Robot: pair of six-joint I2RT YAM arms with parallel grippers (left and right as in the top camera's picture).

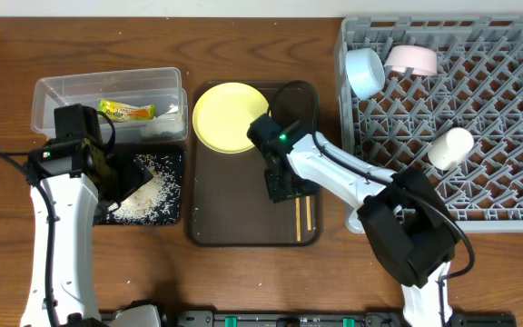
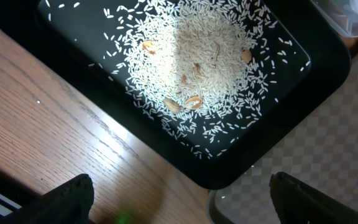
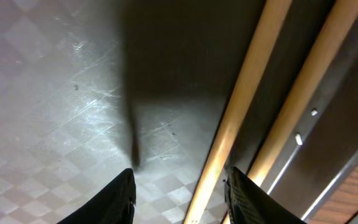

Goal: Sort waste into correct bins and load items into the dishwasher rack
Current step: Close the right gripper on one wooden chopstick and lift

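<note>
The overhead view shows white rice scraps point(image 1: 143, 195) lying in the black tray point(image 1: 172, 216). My left gripper point(image 1: 121, 182) hovers open over that tray's near corner. In the left wrist view the rice point(image 2: 204, 62) is piled in the tray, and the gripper point(image 2: 182, 186) holds nothing. The green-and-yellow wrapper point(image 1: 127, 111) lies in the clear tub point(image 1: 62, 91). My right gripper point(image 1: 284, 188) is low over the chopsticks point(image 1: 304, 216). In the right wrist view one chopstick point(image 3: 241, 93) runs between the open fingers point(image 3: 120, 199), close to the right one. The other chopstick point(image 3: 309, 81) lies outside the jaws.
The yellow plate point(image 1: 230, 116) rests on the back of the brown serving tray point(image 1: 234, 218). The grey rack point(image 1: 479, 191) on the right holds a blue bowl point(image 1: 365, 73), a pink bowl point(image 1: 411, 61) and a white cup point(image 1: 450, 147).
</note>
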